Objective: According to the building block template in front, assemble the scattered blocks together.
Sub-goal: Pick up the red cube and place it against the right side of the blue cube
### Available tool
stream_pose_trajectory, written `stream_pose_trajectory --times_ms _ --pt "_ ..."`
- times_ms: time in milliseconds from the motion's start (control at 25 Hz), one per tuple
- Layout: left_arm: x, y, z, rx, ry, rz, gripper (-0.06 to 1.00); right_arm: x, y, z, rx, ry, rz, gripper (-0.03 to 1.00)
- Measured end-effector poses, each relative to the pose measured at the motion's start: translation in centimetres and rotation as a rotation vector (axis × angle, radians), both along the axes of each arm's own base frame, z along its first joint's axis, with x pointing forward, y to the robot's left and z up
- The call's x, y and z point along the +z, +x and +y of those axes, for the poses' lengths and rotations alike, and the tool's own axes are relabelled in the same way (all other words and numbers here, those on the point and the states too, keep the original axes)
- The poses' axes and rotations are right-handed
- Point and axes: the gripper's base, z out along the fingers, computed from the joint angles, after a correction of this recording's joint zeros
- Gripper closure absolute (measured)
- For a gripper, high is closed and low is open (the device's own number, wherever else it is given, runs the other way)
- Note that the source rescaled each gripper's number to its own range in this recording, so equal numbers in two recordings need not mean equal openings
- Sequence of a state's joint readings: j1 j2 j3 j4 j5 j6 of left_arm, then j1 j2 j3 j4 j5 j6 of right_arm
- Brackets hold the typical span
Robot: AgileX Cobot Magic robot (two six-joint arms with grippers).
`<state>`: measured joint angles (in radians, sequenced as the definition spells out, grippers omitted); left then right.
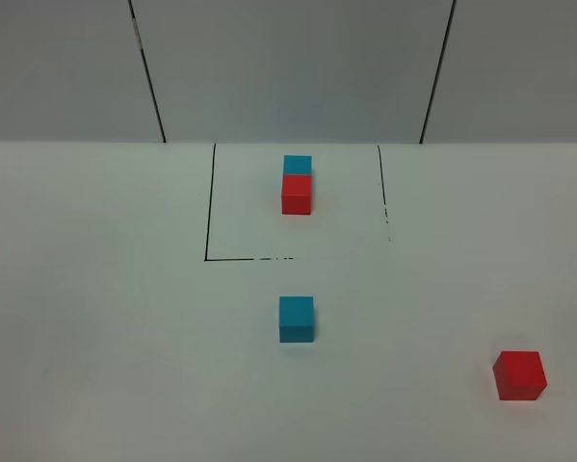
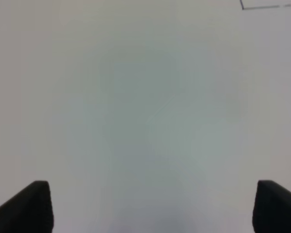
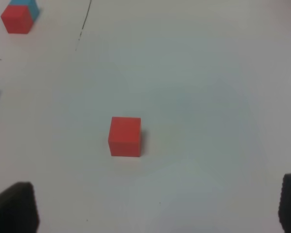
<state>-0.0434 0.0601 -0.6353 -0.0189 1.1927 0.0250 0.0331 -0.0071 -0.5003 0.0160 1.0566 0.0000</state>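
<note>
Spread apart like the left hand (image 2: 150, 208), the right hand (image 3: 152, 208) faces the stray red cube (image 3: 125, 136), seemingly readying a grasp.

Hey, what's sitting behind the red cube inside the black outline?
A blue cube, touching the red cube from behind. Only its top part shows; the red cube covers its lower front.

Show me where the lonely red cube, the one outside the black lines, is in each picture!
Exterior high: the loose red cube sits near the lower right corner.
Left wrist: not in it.
Right wrist: loose red cube near the picture's middle.
Shared landmark: the black outline, seen in all three.
</note>
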Motion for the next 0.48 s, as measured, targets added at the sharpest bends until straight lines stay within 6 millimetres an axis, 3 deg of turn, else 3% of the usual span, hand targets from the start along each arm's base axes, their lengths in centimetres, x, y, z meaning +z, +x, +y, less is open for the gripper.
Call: stream_pose_trajectory --times_ms 120,480 --pt "-0.2 -1.0 0.0 0.000 -0.003 -0.061 -0.02 0.0 0.0 0.0 0.000 0.000 0.000 -0.03" --pt "-2.0 0.6 0.0 0.000 -0.006 -0.073 0.04 0.0 0.0 0.0 0.000 0.000 0.000 -0.03"
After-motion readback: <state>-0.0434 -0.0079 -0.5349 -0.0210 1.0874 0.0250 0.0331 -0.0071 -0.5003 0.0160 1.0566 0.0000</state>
